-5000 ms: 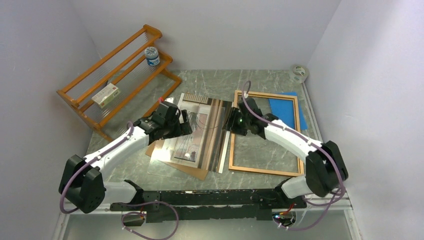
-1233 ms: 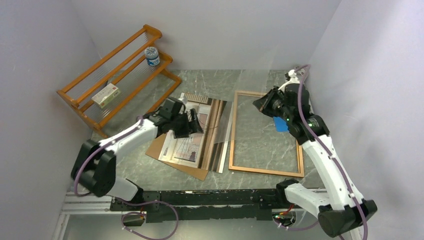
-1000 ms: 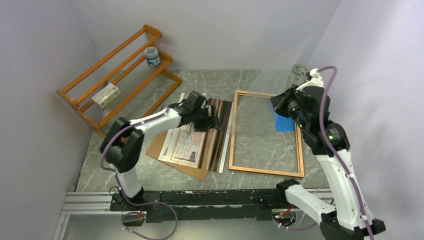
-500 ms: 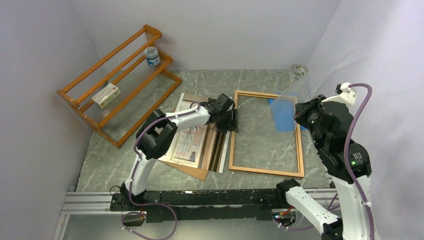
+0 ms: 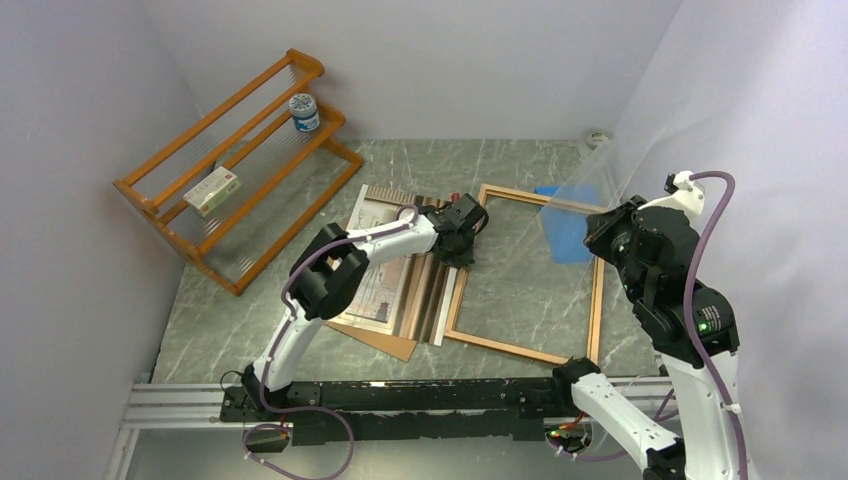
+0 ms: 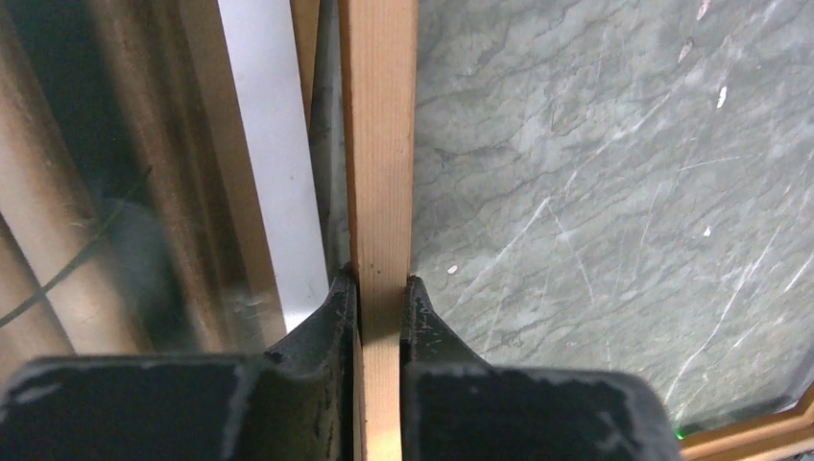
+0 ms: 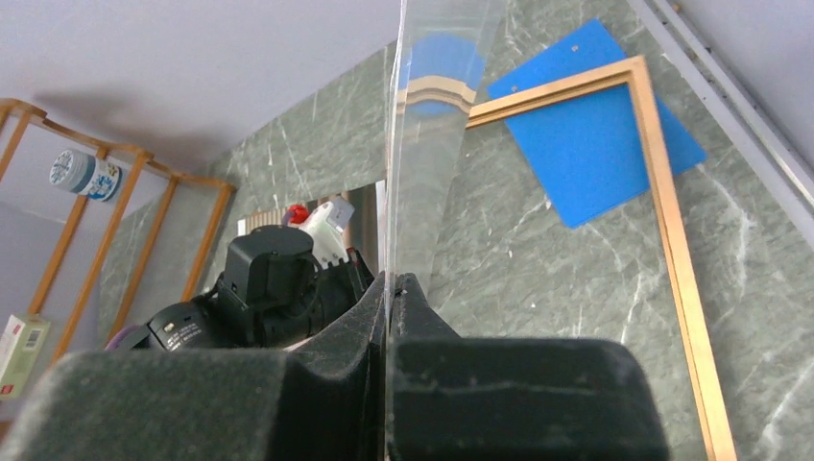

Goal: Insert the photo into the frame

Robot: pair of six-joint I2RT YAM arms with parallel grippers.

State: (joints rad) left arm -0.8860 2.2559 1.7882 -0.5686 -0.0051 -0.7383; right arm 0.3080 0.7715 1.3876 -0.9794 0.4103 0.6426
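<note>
Since half a second ago the frame (image 6: 381, 144) has swung askew, its left rail now pinched in the left gripper (image 6: 381, 288). Just beside it the photo (image 5: 385, 300) lies on a brown board (image 5: 392, 346). The right gripper (image 7: 392, 283) clamps a clear pane (image 7: 427, 173) upright, held aloft. On the rack (image 5: 230, 160), the labels on the jar (image 5: 303, 112) and the box (image 5: 212, 190) are too small to read.

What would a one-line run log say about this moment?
left end effector: shut on frame rail | right end effector: holding clear pane upright | photo: lying beside frame, not inserted
</note>
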